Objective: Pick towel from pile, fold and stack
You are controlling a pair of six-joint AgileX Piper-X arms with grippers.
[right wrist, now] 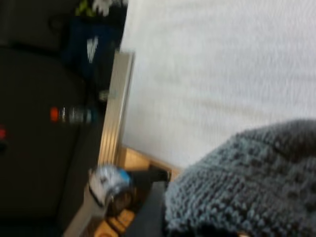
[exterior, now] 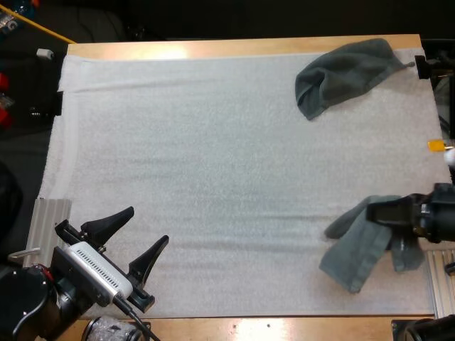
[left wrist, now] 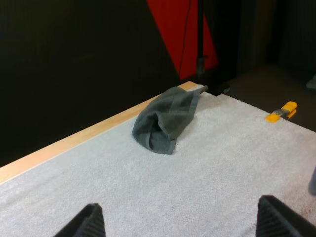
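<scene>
Dark grey-green terry towel (exterior: 355,256) hangs from my right gripper (exterior: 380,212), its fingers clamped on the cloth over the near right part of the white mat (exterior: 213,156), probably lifted for spreading and folding. A crumpled grey-green towel (exterior: 348,71) lies at the far right corner. My left gripper (exterior: 149,224) rests aside, fingers apart, empty. No legible writing.

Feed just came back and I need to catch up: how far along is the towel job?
Done: nothing yet; both towels look unfolded. In hand: the right gripper grips the near towel at the mat's right edge, while the left gripper hangs open. Left: fold and stack that towel, then the crumpled far towel at the far right corner.
</scene>
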